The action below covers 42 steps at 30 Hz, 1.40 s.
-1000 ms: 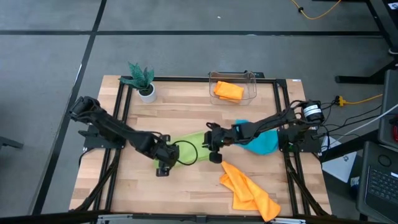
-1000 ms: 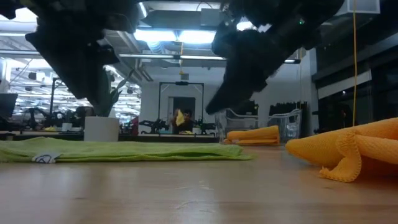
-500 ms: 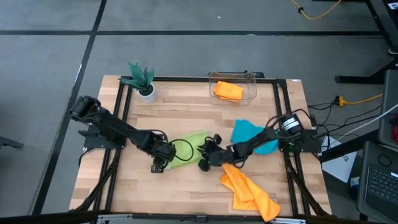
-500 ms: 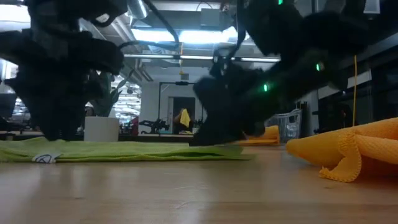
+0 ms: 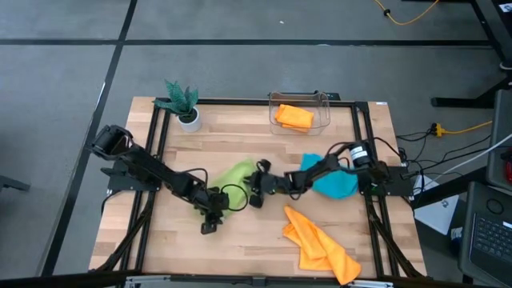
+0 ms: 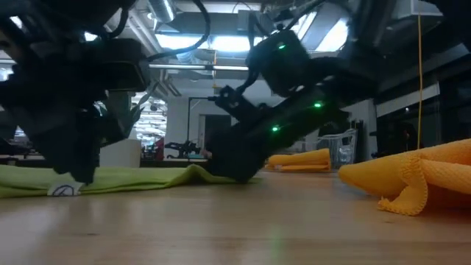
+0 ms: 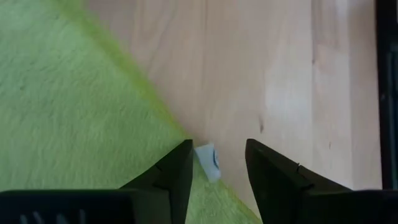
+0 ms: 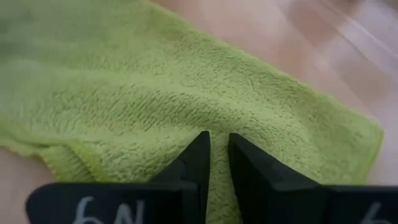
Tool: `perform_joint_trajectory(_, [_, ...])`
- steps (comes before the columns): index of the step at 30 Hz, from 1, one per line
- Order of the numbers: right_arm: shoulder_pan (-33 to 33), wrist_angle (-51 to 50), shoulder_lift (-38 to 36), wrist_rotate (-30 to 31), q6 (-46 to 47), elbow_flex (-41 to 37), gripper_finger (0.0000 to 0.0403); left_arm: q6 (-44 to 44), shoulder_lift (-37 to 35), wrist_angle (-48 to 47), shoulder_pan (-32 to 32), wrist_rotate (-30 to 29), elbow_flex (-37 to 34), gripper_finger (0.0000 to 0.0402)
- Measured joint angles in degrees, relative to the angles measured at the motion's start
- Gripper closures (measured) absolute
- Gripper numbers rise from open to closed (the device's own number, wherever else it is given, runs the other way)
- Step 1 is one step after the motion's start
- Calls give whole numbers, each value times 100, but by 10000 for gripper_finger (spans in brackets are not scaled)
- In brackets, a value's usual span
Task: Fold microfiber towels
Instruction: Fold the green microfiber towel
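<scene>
At mid-counter (image 5: 240, 152), the lime green towel (image 5: 234, 178) lay between the two arms, its right side bunched up into a low ridge where the right claw (image 5: 258, 192) pressed against it. That claw's fingers (image 8: 198, 163) stood nearly together, resting on the green pile; in the low view the cloth rose in a small peak beside it. The left claw (image 5: 210, 222) sat down at the towel's near edge, fingers (image 7: 177, 177) parted, with the white tag (image 7: 208, 157) and the cloth's straight edge lying between them but not yet clamped.

Judging from this, the step in hand was a half-fold of the green towel, and doing it well would have called for both sides to be gripped before any lift: both claws needed to shut, the left on the tagged edge, low enough to catch a single layer rather than scrape wood. Both sides should then have travelled together and level, or the edges would land skewed. The right side's bunching suggested some slack to pull flat first.

Elsewhere, the teal towel (image 5: 332, 181) lay under the right arm, one orange towel (image 5: 320, 244) sat crumpled near the front edge, and another (image 5: 293, 118) rested in the clear bin (image 5: 324, 102).
</scene>
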Motion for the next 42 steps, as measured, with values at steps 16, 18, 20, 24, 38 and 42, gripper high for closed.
perform_joint_trajectory(16, [-1243,-324,-57,-1557,-1510,1055,338,701,360,1742,135,-306,79,260])
perform_joint_trajectory(18, [-1192,-462,-178,-1645,-1023,1073,338,654,245,1566,144,37,209,260])
perform_joint_trajectory(20, [-1095,-430,-185,-1841,-420,1081,338,657,57,1063,189,494,384,260])
perform_joint_trajectory(24, [-753,-493,-123,-1610,53,1074,338,756,-509,-747,384,1136,985,260])
perform_joint_trajectory(38, [323,239,1387,1091,1279,2318,365,1850,-2300,-3855,495,-1927,2070,260])
perform_joint_trajectory(42, [364,-67,1914,1001,1265,3093,387,1851,-2404,-3845,494,-2300,2072,261])
